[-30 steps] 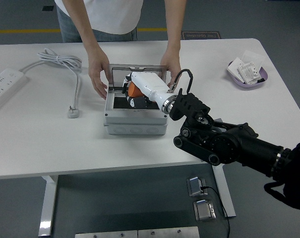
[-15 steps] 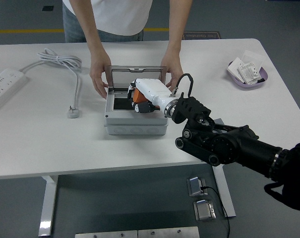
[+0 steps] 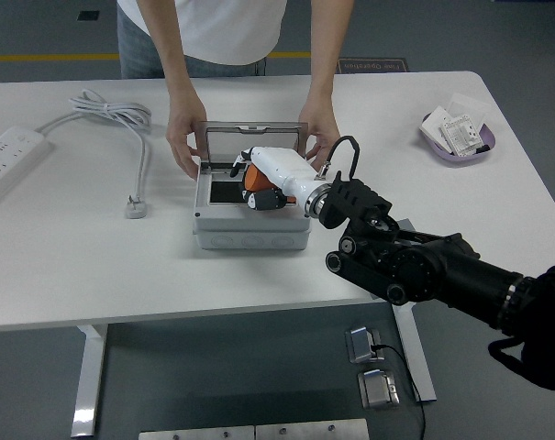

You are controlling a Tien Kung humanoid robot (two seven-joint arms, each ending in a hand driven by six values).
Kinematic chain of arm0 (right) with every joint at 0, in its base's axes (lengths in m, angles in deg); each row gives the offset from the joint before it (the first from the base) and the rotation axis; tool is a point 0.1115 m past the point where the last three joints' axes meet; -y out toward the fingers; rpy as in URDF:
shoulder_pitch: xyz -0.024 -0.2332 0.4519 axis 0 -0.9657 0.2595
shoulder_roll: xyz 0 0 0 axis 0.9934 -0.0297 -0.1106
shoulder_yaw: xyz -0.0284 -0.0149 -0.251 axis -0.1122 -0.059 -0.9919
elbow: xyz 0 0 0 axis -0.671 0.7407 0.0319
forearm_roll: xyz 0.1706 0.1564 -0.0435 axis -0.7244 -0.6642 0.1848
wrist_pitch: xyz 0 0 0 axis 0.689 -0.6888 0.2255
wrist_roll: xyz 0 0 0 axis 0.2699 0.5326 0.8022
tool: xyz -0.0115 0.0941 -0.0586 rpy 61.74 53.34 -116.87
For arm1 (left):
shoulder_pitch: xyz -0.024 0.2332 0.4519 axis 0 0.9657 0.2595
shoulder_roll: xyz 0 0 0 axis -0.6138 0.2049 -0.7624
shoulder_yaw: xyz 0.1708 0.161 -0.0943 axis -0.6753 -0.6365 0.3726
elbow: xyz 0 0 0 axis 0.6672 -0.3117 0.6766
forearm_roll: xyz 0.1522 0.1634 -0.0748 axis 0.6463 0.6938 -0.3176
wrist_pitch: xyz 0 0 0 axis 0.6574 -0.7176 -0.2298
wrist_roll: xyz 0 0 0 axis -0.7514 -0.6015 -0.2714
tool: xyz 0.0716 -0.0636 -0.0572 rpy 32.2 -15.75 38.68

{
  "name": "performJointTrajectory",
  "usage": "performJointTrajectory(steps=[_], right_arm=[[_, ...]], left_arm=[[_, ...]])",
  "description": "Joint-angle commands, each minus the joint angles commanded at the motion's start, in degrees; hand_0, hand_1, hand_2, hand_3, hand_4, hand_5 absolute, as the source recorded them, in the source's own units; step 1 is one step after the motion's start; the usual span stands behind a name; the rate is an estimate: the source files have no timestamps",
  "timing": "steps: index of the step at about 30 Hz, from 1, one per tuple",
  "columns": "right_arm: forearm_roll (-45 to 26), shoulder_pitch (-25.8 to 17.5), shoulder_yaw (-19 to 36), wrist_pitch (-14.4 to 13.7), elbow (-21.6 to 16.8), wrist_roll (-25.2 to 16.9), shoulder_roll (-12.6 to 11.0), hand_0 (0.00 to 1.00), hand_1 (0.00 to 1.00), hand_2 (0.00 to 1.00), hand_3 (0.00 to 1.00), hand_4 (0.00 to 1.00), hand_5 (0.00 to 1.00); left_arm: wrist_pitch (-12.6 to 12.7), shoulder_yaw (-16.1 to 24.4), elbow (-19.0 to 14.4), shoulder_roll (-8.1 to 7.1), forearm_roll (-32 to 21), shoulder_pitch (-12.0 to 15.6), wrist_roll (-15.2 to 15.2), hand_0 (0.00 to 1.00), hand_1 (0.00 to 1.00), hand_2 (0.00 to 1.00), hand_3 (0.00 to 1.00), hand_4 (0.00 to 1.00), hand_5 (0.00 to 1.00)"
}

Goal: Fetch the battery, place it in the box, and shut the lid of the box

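A grey box (image 3: 249, 231) stands in the middle of the table with its clear lid (image 3: 255, 142) raised at the back. A person at the far side holds the lid's two ends, one hand (image 3: 182, 142) on the left and one hand (image 3: 323, 137) on the right. My right hand (image 3: 260, 194), white with black parts and an orange object at its fingers, reaches over the open box from the right, low over the right half of its inside. A dark flat shape (image 3: 226, 192) lies in the box's left half; I cannot tell if it is the battery.
A purple tray (image 3: 457, 137) with small packets sits at the far right. A white power strip (image 3: 6, 154) lies at the left edge, and a white cable (image 3: 141, 147) with a plug lies left of the box.
My right hand has drawn back a little to the right and toward me over the box. The person still holds the lid raised.
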Motion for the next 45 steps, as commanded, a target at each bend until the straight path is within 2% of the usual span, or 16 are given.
performJointTrajectory(steps=[2,3,8,9,20,21,24,31,35,40,45], right_arm=[[0.01,-0.01,0.15,0.07,-0.10,0.02,-0.03,0.689,0.646,0.647,0.698,0.515,0.090],[-0.05,-0.04,0.23,0.06,-0.18,0.00,-0.06,0.718,0.656,0.668,0.721,0.616,0.114],[-1.04,-0.28,0.75,-0.12,-0.56,-0.50,-0.24,0.718,0.656,0.668,0.721,0.616,0.114],[-1.32,-0.34,0.92,-0.17,-0.62,-0.68,-0.26,0.754,0.664,0.684,0.757,0.755,0.209],[-3.05,-0.82,1.56,0.15,-1.34,-1.65,-0.67,0.761,0.671,0.684,0.762,0.748,0.204],[-3.44,-0.97,1.69,0.20,-1.94,-1.61,-0.98,0.771,0.675,0.689,0.774,0.798,0.226],[-5.72,-1.56,2.38,0.61,-5.29,-1.23,-2.97,0.771,0.675,0.689,0.774,0.798,0.226],[-10.10,-1.43,5.03,2.73,-15.26,1.21,-10.09,0.780,0.678,0.691,0.773,0.802,0.219],[-10.80,0.49,6.88,3.36,-18.86,1.43,-12.13,0.781,0.673,0.690,0.765,0.780,0.209],[-11.80,4.60,7.55,4.14,-15.46,1.17,-12.13,0.769,0.669,0.688,0.764,0.804,0.245],[-14.77,8.02,5.91,4.37,-9.75,-0.42,-10.20,0.768,0.671,0.693,0.761,0.811,0.254]], left_arm=[[-0.01,0.04,0.00,0.04,0.09,-0.02,-0.01,0.569,0.690,0.562,0.618,0.516,0.183],[-0.01,0.08,-0.01,0.06,0.14,-0.03,-0.03,0.569,0.690,0.562,0.617,0.515,0.181],[-0.06,0.33,-0.02,0.12,0.44,-0.01,-0.15,0.569,0.690,0.562,0.617,0.515,0.181],[-0.07,0.41,-0.02,0.12,0.52,-0.01,-0.19,0.569,0.688,0.562,0.617,0.514,0.181],[-0.02,0.61,-0.06,0.19,0.91,-0.10,-0.26,0.570,0.690,0.561,0.616,0.512,0.180],[-0.03,0.67,-0.06,0.19,0.94,-0.07,-0.29,0.570,0.689,0.561,0.612,0.508,0.175],[-0.02,0.81,-0.05,0.18,0.88,0.14,-0.36,0.570,0.689,0.561,0.612,0.508,0.175],[-0.03,1.91,-0.02,0.17,1.43,0.66,-0.76,0.570,0.687,0.560,0.614,0.505,0.174],[-0.09,2.31,-0.02,0.14,1.75,0.67,-0.91,0.569,0.688,0.558,0.610,0.502,0.173],[-0.22,3.06,-0.05,0.02,2.75,0.57,-1.18,0.569,0.687,0.557,0.609,0.502,0.173],[-0.44,4.44,-0.07,-0.12,4.51,0.42,-1.66,0.569,0.688,0.558,0.608,0.498,0.169]])
